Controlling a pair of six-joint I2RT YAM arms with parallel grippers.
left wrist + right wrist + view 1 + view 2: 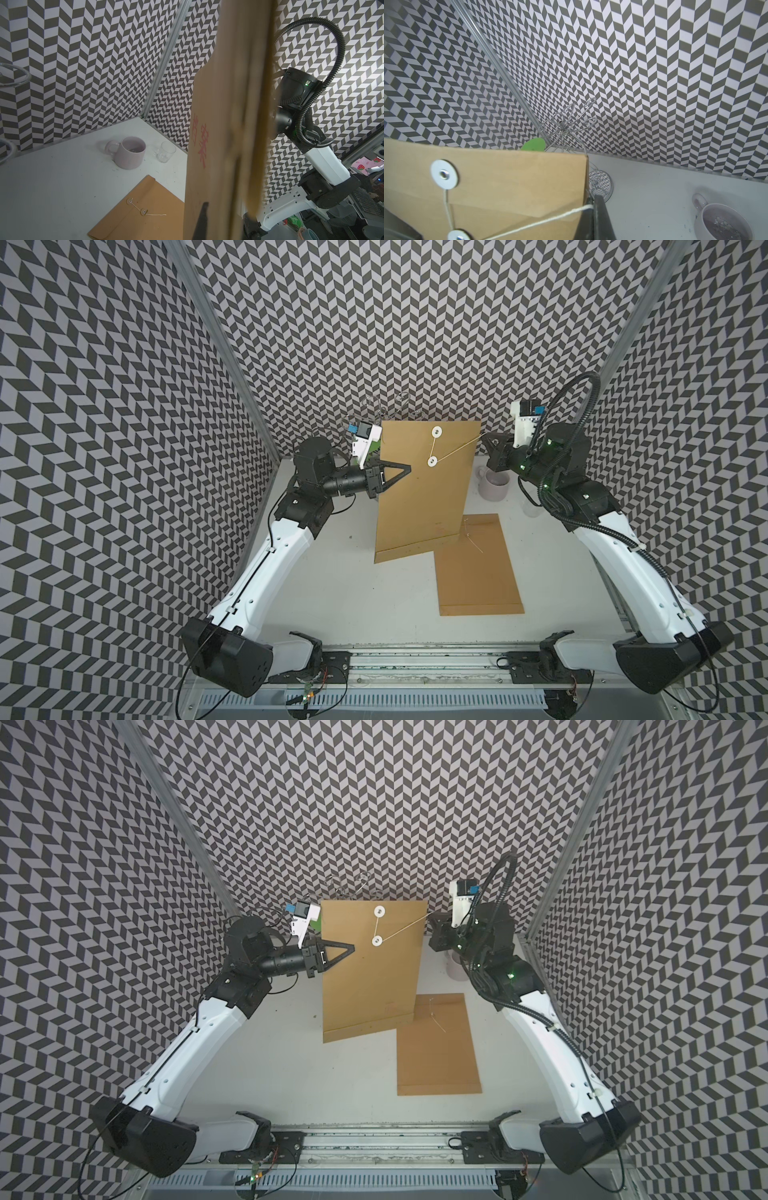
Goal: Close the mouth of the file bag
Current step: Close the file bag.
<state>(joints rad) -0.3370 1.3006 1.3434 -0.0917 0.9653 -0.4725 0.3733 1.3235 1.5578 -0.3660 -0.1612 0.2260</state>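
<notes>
Now, file bag (419,497) between left fingers (405,469)

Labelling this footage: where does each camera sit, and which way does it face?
Top views: high in front, looking down; both arms, left gripper clamping brown paper file bag.
Left wrist: faces right arm past the bag; own finger shows.
Right wrist: faces back wall; right gripper pinches white string.
Shared: both wrists see the pale lilac mug.
</notes>
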